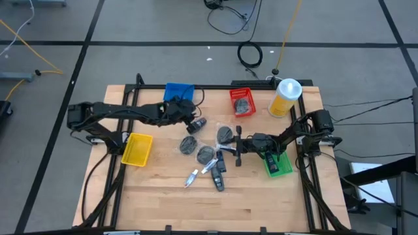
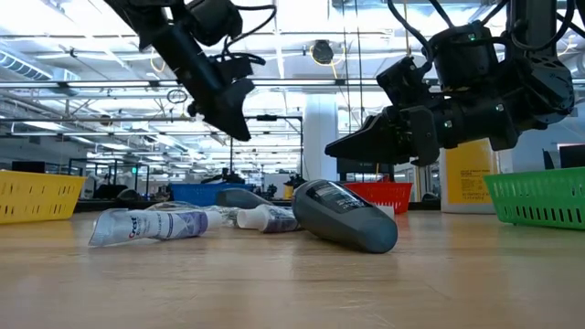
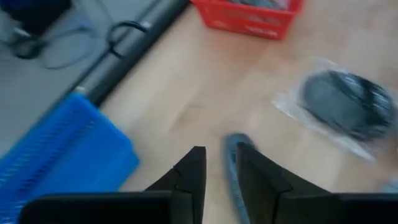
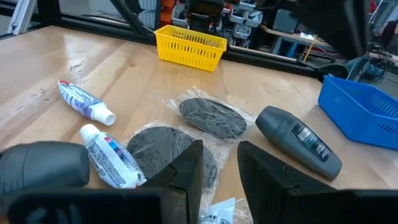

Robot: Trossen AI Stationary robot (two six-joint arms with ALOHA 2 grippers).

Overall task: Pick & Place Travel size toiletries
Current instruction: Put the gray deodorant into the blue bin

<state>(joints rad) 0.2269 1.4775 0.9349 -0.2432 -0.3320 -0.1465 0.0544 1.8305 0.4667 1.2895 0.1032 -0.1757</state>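
A pale wooden table stands on a grey floor, with small bins along its far and side edges. Nearest lie the toothpaste tubes, thin and soft, probably light; they would dent if squeezed mid-body, so the stiffer cap end looks like the better hold. Their long axes run diagonally, near-left to far-right. Just beside them lies a dark bottle, smooth and rounded, likely slippery; gripping across its narrow width seems safest. Farther in, grey discs in clear wrappers lie flat; the crinkly film may slide, so a pinch at an edge suits them.

The right gripper hovers over the discs, fingers slightly apart and holding nothing. The left gripper hangs farther back beside the blue bin, above another dark bottle, its fingers a little apart and empty.
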